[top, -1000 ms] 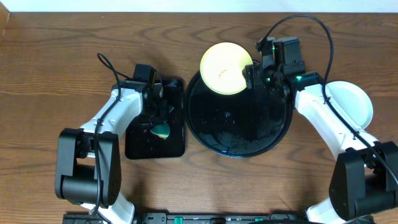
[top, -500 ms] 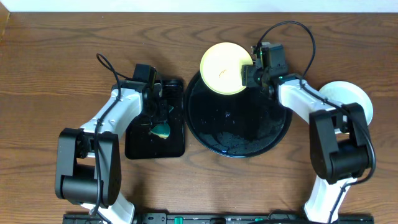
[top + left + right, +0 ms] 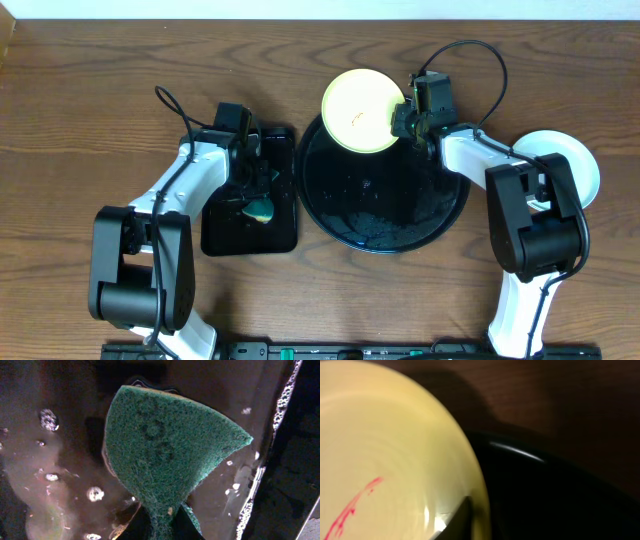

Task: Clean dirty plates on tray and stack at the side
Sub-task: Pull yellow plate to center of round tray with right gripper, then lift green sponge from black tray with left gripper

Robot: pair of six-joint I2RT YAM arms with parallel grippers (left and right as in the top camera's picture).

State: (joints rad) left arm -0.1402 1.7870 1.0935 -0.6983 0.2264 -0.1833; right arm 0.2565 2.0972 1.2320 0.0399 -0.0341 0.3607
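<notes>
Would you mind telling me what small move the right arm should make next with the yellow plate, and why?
Probably bring the yellow plate back over the middle of the round tray for scrubbing. The right gripper appears to pinch its rim, a red smear still marks its face, and it overhangs the tray's far edge. The sponge waits in the left gripper over the small tray.

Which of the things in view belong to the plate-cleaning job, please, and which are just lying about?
Part of the job:
yellow plate
round black tray
white plate
green sponge
rectangular tray
right gripper
left gripper

Just there:
wooden table
</notes>
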